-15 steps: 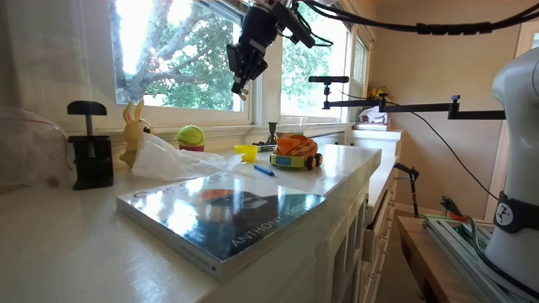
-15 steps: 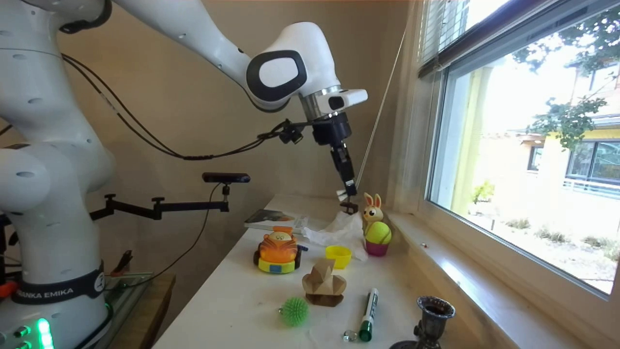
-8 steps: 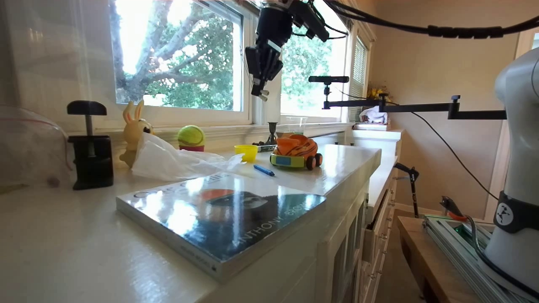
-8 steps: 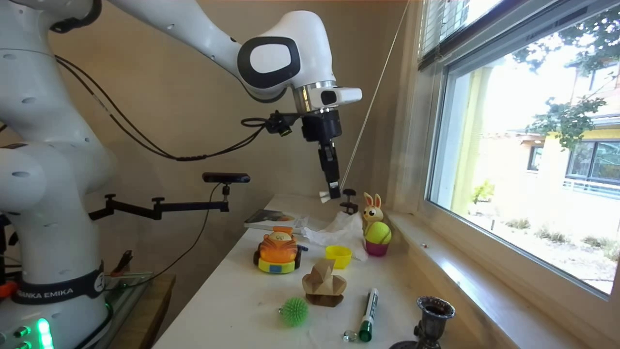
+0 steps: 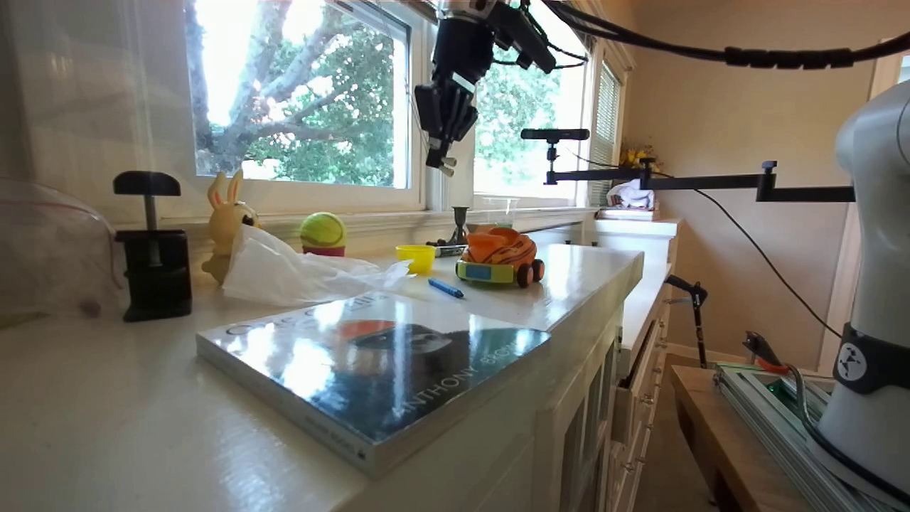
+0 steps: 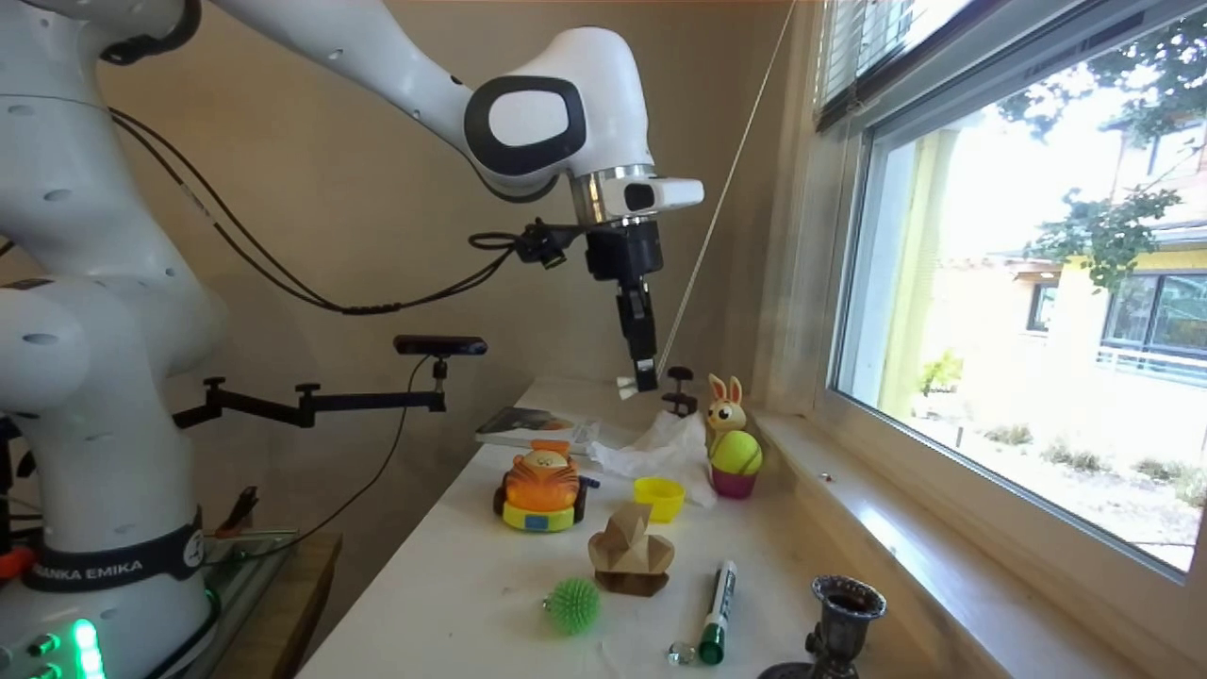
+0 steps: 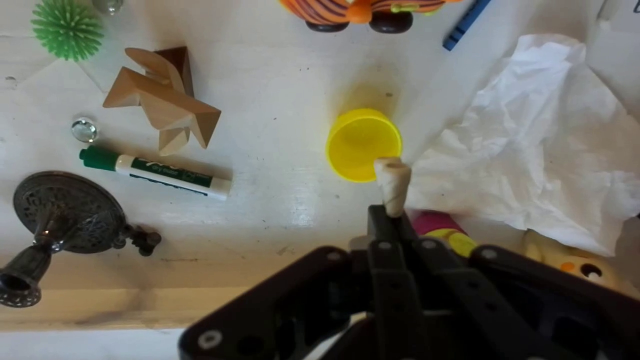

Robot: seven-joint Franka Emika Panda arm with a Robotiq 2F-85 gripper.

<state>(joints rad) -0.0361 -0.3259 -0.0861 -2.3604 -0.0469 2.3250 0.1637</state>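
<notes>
My gripper (image 7: 392, 222) is shut on a small whitish, cone-like piece (image 7: 393, 185) that sticks out past the fingertips. In both exterior views the gripper (image 5: 439, 151) (image 6: 644, 372) hangs in the air above the white counter, with the piece (image 5: 448, 166) (image 6: 626, 388) at its tips. In the wrist view the piece overlaps the edge of a yellow cup (image 7: 357, 118), which stands on the counter below (image 5: 416, 260) (image 6: 659, 509). Crumpled white paper or plastic (image 7: 540, 145) lies beside the cup. A magenta cup (image 6: 733, 485) with a tennis ball (image 6: 736, 454) stands near the window sill.
Around are an orange toy car (image 6: 544, 490), a brown faceted figure (image 6: 632, 556), a green spiky ball (image 6: 573, 605), a marker (image 6: 719, 608), a candlestick (image 6: 839, 622), a bunny toy (image 6: 726, 415), a black clamp (image 5: 155, 270), a book (image 5: 370, 370) and a blue pen (image 5: 446, 287).
The gripper has moved away from the window, toward the robot's side, still holding the whitish piece. In the last half second it has dropped slightly. The counter objects have not moved.
</notes>
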